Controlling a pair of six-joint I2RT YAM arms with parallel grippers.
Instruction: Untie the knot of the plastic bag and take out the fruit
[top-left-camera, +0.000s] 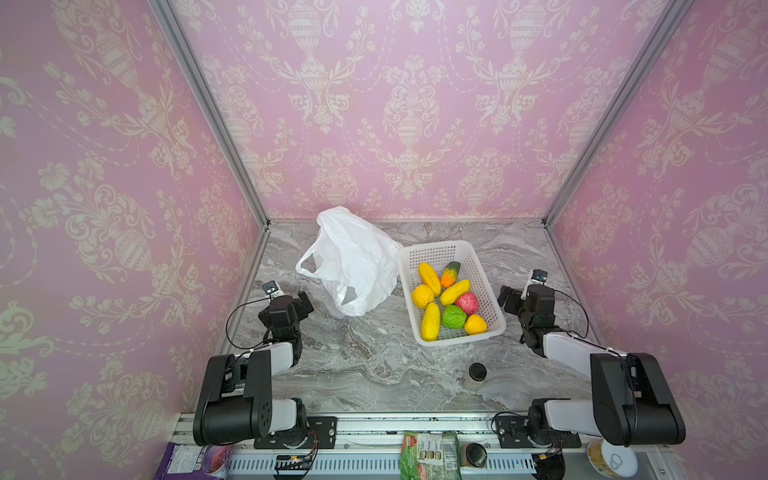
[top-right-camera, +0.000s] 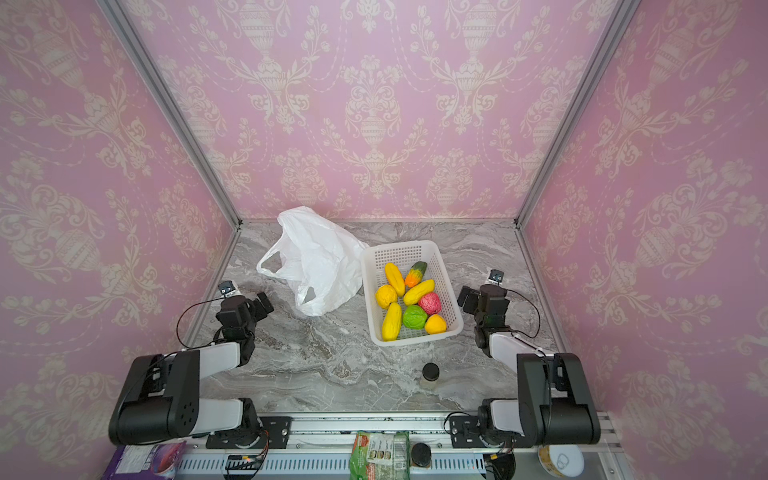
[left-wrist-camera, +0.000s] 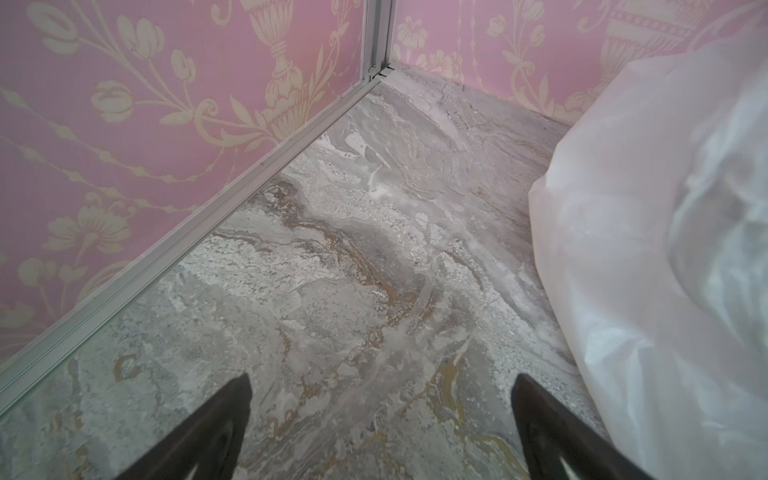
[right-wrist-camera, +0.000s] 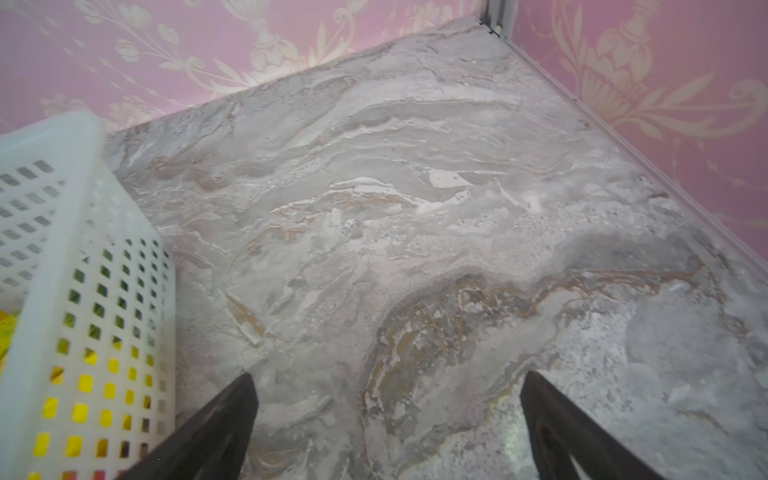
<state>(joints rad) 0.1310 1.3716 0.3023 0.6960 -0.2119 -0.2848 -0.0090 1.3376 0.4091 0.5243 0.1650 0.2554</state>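
The plastic bag (top-left-camera: 353, 266) lies slack and unknotted — the fruit (top-left-camera: 455, 292) all sits in the basket (top-left-camera: 440, 252). Apparently finished — both pairs of jaws stand wide, empty.

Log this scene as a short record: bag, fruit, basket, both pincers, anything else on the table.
bag: untied, no knot seen, slumped on the table left of the basket; no fruit shows in it
fruit: eight pieces, all in the basket
basket: white, perforated, upright
left pincer: open, empty, near the bag, not touching it
right pincer: open, empty, right of the basket
jar: black lid, stands alone near the front edge
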